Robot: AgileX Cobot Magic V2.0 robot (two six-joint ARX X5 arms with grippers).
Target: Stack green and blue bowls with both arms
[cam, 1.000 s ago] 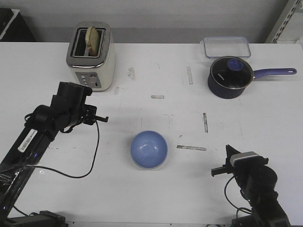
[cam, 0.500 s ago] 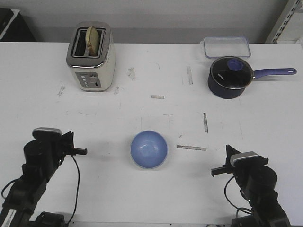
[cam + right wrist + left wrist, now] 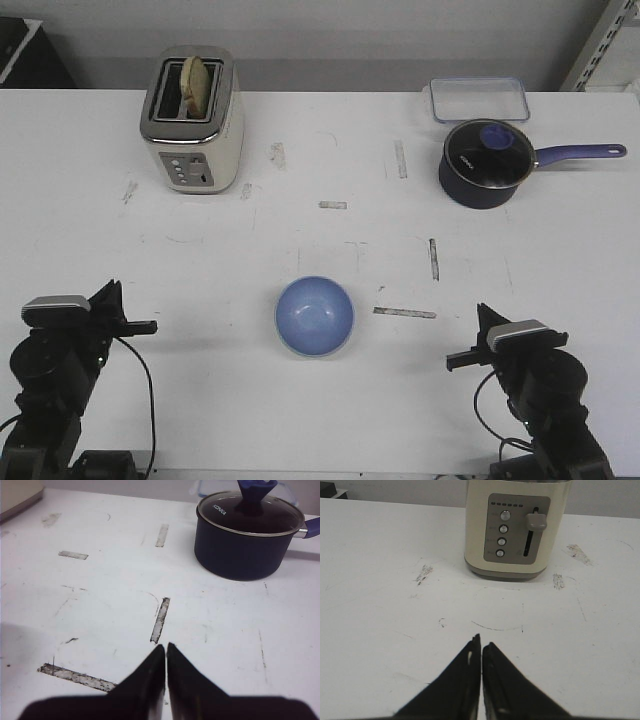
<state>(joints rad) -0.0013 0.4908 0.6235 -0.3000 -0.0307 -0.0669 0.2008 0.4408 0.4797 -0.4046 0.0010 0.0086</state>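
The blue bowl (image 3: 314,316) sits upright on the white table (image 3: 300,240), near the front middle. No separate green bowl shows in any view. My left gripper (image 3: 112,295) is shut and empty at the front left, well left of the bowl, and points toward the toaster; in the left wrist view (image 3: 481,642) its jaws are together. My right gripper (image 3: 484,318) is shut and empty at the front right, right of the bowl; in the right wrist view (image 3: 166,647) its jaws are together over bare table.
A cream toaster (image 3: 192,120) with bread stands at the back left and shows in the left wrist view (image 3: 516,527). A navy saucepan (image 3: 487,164) with lid and long handle sits at the back right, and shows in the right wrist view (image 3: 245,535). A clear lidded box (image 3: 479,99) lies behind it.
My left arm has pulled back from beside the toaster to the front left corner of the table. The right arm and the blue bowl have not moved.
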